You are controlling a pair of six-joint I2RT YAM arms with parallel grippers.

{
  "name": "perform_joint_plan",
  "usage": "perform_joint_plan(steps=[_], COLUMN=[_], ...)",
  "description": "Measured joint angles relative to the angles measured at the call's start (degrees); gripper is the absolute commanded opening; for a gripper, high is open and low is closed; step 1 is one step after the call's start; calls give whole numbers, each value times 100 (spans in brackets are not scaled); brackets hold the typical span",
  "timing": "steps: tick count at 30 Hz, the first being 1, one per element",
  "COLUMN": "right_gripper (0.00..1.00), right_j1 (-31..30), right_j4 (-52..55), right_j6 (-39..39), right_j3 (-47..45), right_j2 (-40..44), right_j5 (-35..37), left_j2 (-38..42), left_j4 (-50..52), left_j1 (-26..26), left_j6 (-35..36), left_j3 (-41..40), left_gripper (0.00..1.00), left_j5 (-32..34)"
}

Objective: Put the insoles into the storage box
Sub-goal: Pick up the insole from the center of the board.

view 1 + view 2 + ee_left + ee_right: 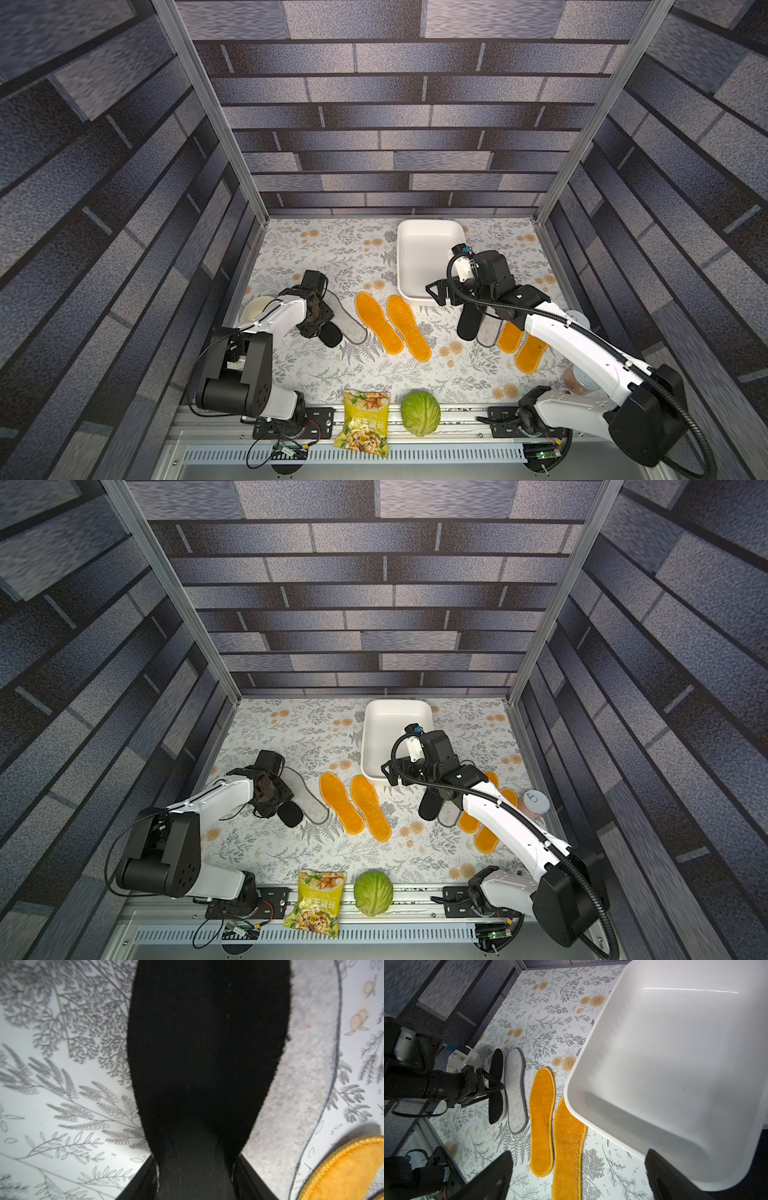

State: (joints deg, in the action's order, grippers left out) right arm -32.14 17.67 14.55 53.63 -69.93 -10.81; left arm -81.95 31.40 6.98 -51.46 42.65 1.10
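You had a smooth, glossy white plastic storage box [675,1064], fuzzy orange insoles [542,1122] with stitched cord edging, a matt, fine-napped black insole [207,1043], a rough, felt-like grey insole [301,1095], and a smooth bench [324,249] with a matt floral print.

Orange insoles [378,322], black insole [207,1043], white storage box [419,257], floral table [316,374] (grey ferns)

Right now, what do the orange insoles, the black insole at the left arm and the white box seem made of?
Orange insoles: fuzzy, matte pile fabric, with a stitched rim.
Black insole: probably felt or fleece; fine fibres fringe its edge.
White box: likely glossy moulded plastic; a light streak glints on its wall.
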Motion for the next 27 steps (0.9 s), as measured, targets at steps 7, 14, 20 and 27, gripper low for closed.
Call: perform_joint_plan(steps=[7,14,20,27], right_gripper=[100,100,100,100], right_j1=[0,0,0,-39], right_j4=[-13,-109,-151,-271], right_j6=[151,219,271,435], right_j3=[0,2,44,63], right_j2=[-136,-151,-315,-610], right_j5=[-4,-22,-264,-538], left_j2=[306,313,310,219], left_j4=[79,98,70,-15], left_j1=[-76,-76,-76,-15], left_j6=[22,72,144,153], left_j3=[-61,-11,26,122], left_gripper=[55,59,50,49], left_j5=[-24,-94,-129,-234])
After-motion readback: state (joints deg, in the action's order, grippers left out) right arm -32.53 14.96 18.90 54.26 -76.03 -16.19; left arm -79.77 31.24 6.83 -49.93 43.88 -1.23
